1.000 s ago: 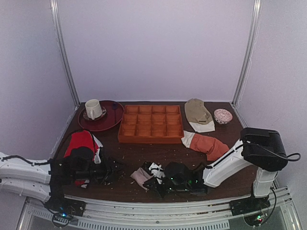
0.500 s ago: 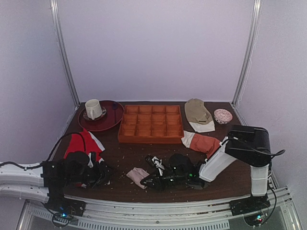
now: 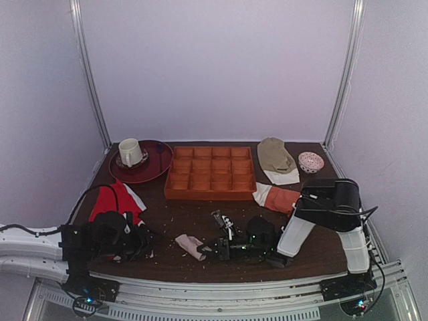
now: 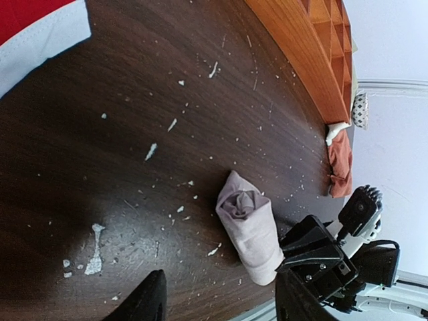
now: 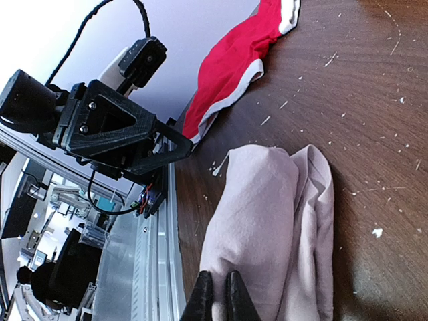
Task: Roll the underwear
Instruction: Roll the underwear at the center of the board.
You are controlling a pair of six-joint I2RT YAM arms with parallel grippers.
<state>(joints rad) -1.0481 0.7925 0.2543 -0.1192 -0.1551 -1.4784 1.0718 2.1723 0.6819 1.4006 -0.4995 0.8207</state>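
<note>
The underwear (image 3: 189, 245) lies near the table's front edge as a small pale pinkish roll (image 4: 251, 224). In the right wrist view it fills the lower middle (image 5: 267, 227). My right gripper (image 3: 215, 249) lies low on the table at the roll's right end. Its fingertips (image 5: 217, 294) are pressed together on the cloth's edge, and its black body (image 4: 314, 257) meets the roll's near end. My left gripper (image 3: 144, 242) is open to the left of the roll and apart from it, with bare wood between its fingers (image 4: 221, 304).
An orange compartment tray (image 3: 210, 172) sits mid-table. A red garment (image 3: 115, 199) lies at left and an orange-rust one (image 3: 287, 198) at right. At the back are a beige garment (image 3: 275, 157), a cup (image 3: 130, 152) on a dark plate (image 3: 157, 164) and a small bowl (image 3: 310, 162). Pale crumbs dot the wood.
The right arm's upper part swung left and upright while its gripper stayed by the cloth. The underwear stayed a small bundle and shifted slightly left. The left gripper drew back to the left.
</note>
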